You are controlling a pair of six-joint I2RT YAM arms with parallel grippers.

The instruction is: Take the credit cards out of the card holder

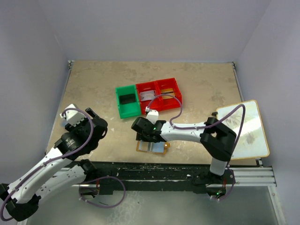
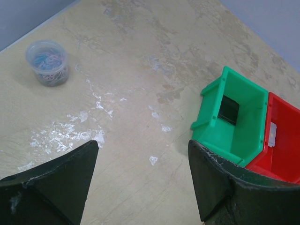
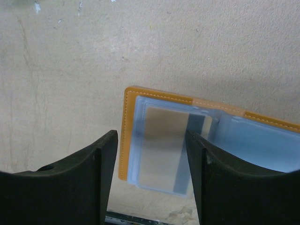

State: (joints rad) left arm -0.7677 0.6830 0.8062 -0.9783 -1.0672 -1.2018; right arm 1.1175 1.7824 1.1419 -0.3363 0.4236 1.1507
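The card holder (image 1: 152, 147) lies open on the table near the front edge, orange-tan with pale blue pockets. In the right wrist view its left half (image 3: 127, 136) holds a gold-tan credit card (image 3: 164, 150) inside the clear pocket. My right gripper (image 3: 151, 140) hovers open just above it, one jaw on each side of that card; it also shows in the top view (image 1: 143, 135). A black card (image 1: 127, 99) lies in the green bin (image 1: 120, 104), a grey-white card (image 1: 148, 96) and a gold card (image 1: 167, 89) in the red bins (image 1: 159, 104). My left gripper (image 2: 143, 145) is open and empty.
A large white tan-edged board (image 1: 243, 129) lies at the right edge. A small clear cup of coloured bands (image 2: 47, 62) stands far left of the green bin (image 2: 208, 124). The wallet lies close to the table's front edge.
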